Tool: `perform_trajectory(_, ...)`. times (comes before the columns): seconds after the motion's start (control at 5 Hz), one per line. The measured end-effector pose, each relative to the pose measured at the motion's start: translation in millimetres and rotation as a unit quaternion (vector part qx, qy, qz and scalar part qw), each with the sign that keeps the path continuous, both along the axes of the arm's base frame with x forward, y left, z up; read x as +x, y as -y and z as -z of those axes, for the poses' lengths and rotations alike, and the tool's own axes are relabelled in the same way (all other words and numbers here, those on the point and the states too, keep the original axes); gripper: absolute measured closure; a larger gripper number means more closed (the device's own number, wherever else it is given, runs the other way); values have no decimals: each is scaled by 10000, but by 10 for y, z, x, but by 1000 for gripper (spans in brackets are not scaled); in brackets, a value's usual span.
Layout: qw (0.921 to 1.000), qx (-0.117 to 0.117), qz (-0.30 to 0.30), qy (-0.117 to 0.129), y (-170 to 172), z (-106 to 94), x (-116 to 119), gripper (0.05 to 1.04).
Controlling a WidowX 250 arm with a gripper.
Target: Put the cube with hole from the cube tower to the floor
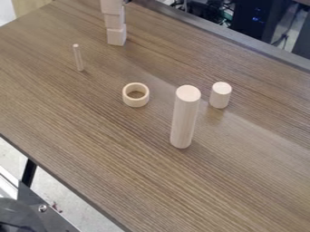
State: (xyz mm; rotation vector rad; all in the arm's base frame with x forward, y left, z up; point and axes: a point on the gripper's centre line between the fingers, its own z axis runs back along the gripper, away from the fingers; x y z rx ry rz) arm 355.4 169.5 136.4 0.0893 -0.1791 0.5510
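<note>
The cube tower stands near the top edge, left of centre, with pale wooden cubes stacked one on another. Its bottom cube (116,36) rests on the table, a middle cube (113,20) sits on that, and an upper cube (111,6) is cut off by the view's top edge. No hole can be made out in the faces that show. A small dark piece (127,2) touches or nearly touches the upper cube's right side; it looks like a tip of my gripper, the rest being outside the view.
On the brown wood-grain table (79,122) stand a thin peg (78,58), a wooden ring (135,102), a tall cylinder (183,122) and a short cylinder (220,96). The table's near edge runs down the lower left, with a metal frame (45,208) beyond it.
</note>
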Motion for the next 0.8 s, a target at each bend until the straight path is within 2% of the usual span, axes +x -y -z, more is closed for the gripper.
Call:
perform_trajectory(0.4,9997,-36,-85,-211,-132,154,84,83)
perform_trajectory(0.8,9996,-63,-101,-264,-226,207,101,83)
